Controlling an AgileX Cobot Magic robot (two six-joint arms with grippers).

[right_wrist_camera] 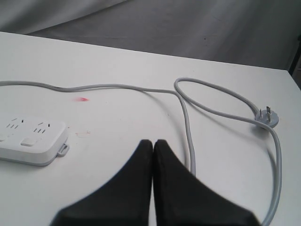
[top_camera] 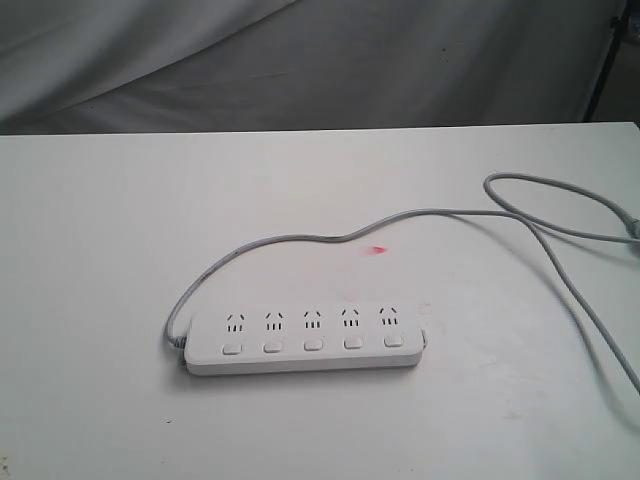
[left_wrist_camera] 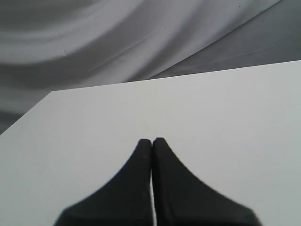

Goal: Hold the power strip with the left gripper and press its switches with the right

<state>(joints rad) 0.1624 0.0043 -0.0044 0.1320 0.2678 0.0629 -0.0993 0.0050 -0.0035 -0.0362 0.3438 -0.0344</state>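
Power strip (top_camera: 305, 340): lies flat on the table (top_camera: 90, 230), untouched, switches (top_camera: 313, 346) facing up.
Left gripper (left_wrist_camera: 152, 141): pressed together, empty; spread it before you clamp the strip's end.
Right gripper (right_wrist_camera: 153, 142): pressed together, empty; use that blunt tip for pressing.

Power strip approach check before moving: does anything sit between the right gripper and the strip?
Nothing visible: only bare table lies between the right gripper and the power strip; its grey cord runs on the gripper's other side.

One power strip (top_camera: 305, 340), five sockets (top_camera: 312, 319), five switches (top_camera: 313, 345), one cord (top_camera: 440, 211), one plug (right_wrist_camera: 266, 116), one left gripper (left_wrist_camera: 152, 140), one right gripper (right_wrist_camera: 153, 141).
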